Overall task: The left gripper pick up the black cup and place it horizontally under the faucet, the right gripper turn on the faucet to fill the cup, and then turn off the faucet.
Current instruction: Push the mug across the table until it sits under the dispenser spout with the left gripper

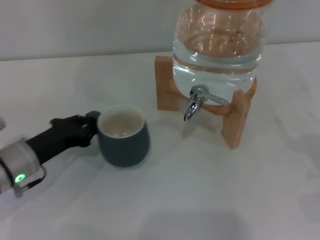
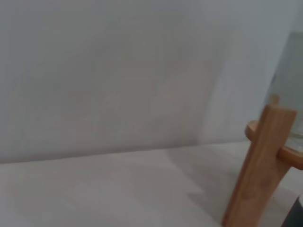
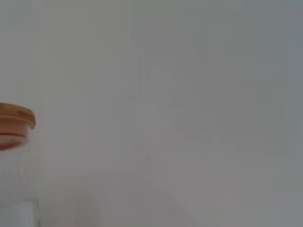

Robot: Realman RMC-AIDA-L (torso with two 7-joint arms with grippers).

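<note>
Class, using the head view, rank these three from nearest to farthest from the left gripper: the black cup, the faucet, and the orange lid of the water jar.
Measured from the left gripper, low on the robot's left:
1. The black cup, right against the fingertips.
2. The faucet, farther toward the robot's right, at the jar's front.
3. The orange lid, farthest, atop the jar.

Head view downward; both wrist views low, level, sharing water jar (image 1: pixel 218 40).

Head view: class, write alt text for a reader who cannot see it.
The left gripper is at the black cup, which stands upright on the white table. The chrome faucet hangs from a water jar in a wooden stand.
</note>
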